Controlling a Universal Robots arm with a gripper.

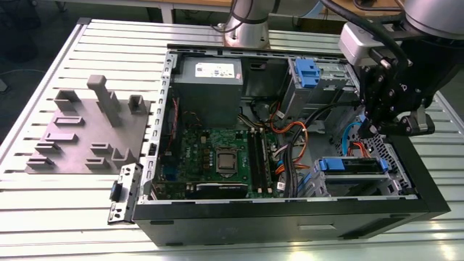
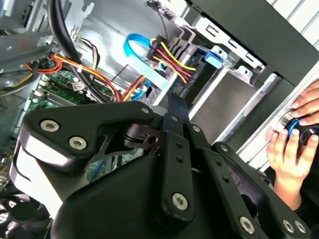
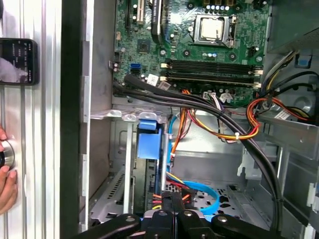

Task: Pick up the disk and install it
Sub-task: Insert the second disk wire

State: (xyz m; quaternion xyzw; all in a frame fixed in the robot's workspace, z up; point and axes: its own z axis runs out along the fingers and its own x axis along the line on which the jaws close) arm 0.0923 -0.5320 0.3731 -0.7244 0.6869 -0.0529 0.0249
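Observation:
The disk (image 1: 352, 165) sits in the drive cage at the case's near corner on the exterior view's right. Its blue bracket faces up, over a dark edge. In the first wrist view the disk's blue bracket (image 3: 149, 140) stands in the metal cage, with red, yellow and black wires and a blue cable just below it. The second wrist view shows the blue tab (image 2: 215, 57) beside a black plug. My gripper (image 1: 384, 128) hangs just above and behind the cage. Its fingers (image 3: 172, 215) are shut with nothing between them, a short way from the bracket.
The open black case (image 1: 290, 217) holds a motherboard (image 1: 221, 155), a grey power-supply box (image 1: 208, 73) and a second blue bracket (image 1: 307, 73) in the far cage. Cable bundles (image 3: 209, 107) cross the inside. A grey fixture plate (image 1: 80, 136) lies at the exterior view's left. A hand (image 2: 289, 149) rests beside the case.

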